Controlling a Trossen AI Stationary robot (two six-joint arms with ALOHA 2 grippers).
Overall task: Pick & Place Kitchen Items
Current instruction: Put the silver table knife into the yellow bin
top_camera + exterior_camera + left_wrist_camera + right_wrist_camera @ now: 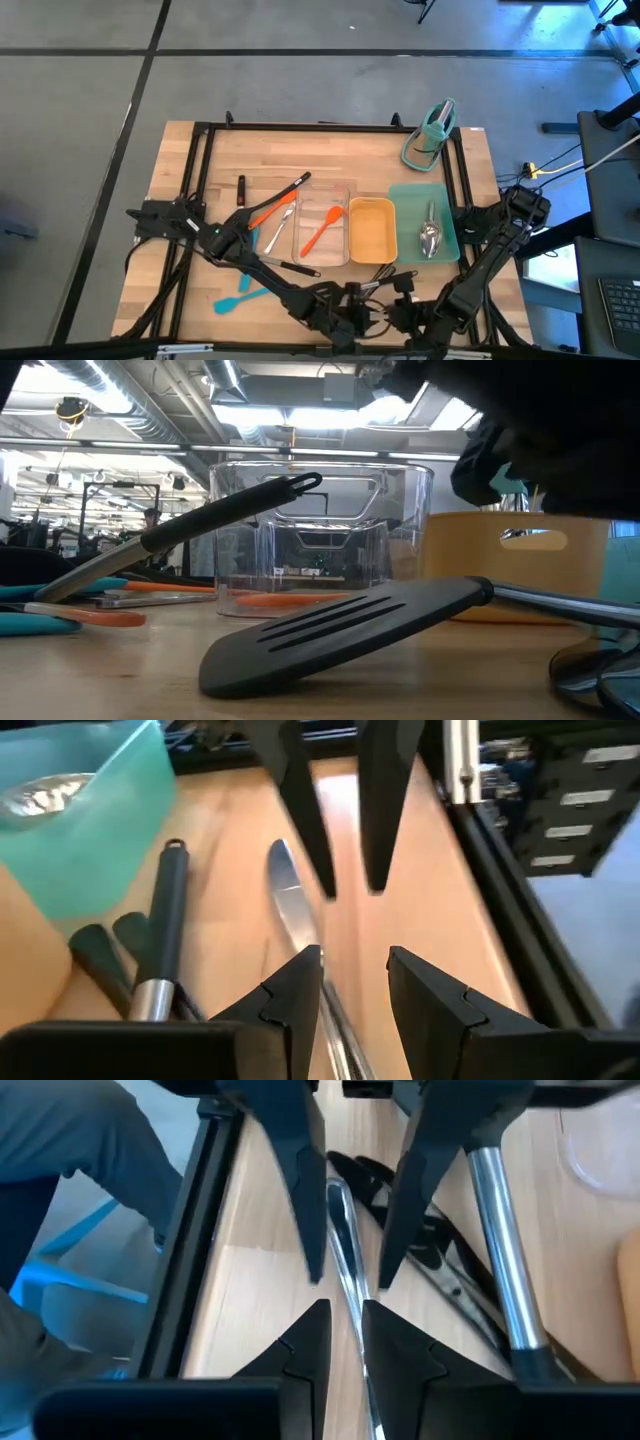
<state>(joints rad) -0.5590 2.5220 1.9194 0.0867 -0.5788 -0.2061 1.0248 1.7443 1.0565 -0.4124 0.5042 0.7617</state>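
Wooden table (200, 200): thin steel utensil (345, 1230) lies just in front of the yellow tray (372, 228). The right gripper (347, 1330) looks pinched on its handle. The left gripper (355, 980) faces it, fingers apart. Risk: the slick handle pivots or slips, or the fingers clash.

You've got the clear tray (322, 230) left of the yellow tray (372, 232) — a spatula (322, 234) in it, a steel utensil just left, spoon (430, 236) far right.

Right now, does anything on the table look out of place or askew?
Yes. A black-handled utensil appears to lie tilted in front of the clear tray instead of lying inside; a black slotted turner lies loose on the table.
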